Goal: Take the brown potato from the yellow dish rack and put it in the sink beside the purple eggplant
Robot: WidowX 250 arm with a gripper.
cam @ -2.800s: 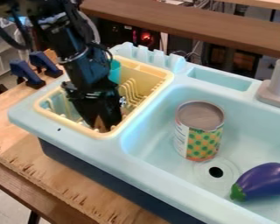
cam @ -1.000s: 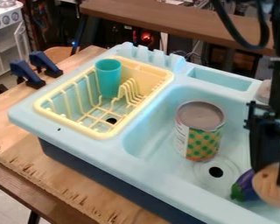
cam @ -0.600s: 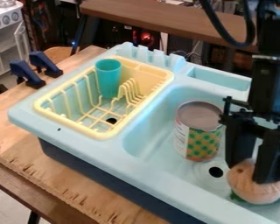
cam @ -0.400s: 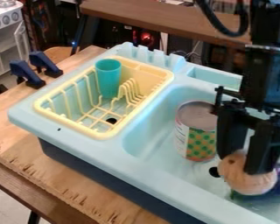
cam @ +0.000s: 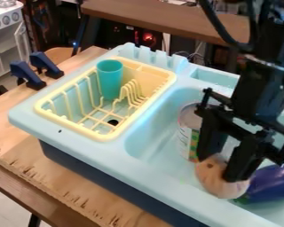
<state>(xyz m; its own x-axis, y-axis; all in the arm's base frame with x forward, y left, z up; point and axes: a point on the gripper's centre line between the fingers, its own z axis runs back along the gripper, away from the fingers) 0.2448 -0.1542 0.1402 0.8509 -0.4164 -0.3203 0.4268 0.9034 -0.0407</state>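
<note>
Two fingers (cam: 242, 162) of my gripper (cam: 220, 166) grasp a tan rounded toy (cam: 221, 185) at the camera side of the can (cam: 187, 133); it looks light and firm, perhaps slippery, best held across its widest part.

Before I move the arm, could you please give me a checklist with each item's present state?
1. Black two-finger gripper has the round tan toy between its fingers: ok.
2. Tan toy is apart from the glossy purple toy eggplant: cannot tell; they overlap in view.
3. Cylindrical can with a patterned label is in full view: not ok; the gripper partly hides it.
4. Can stands upright in the pale blue sink: ok.
5. Teal cup stands upright in the yellow dish rack: ok.
</note>
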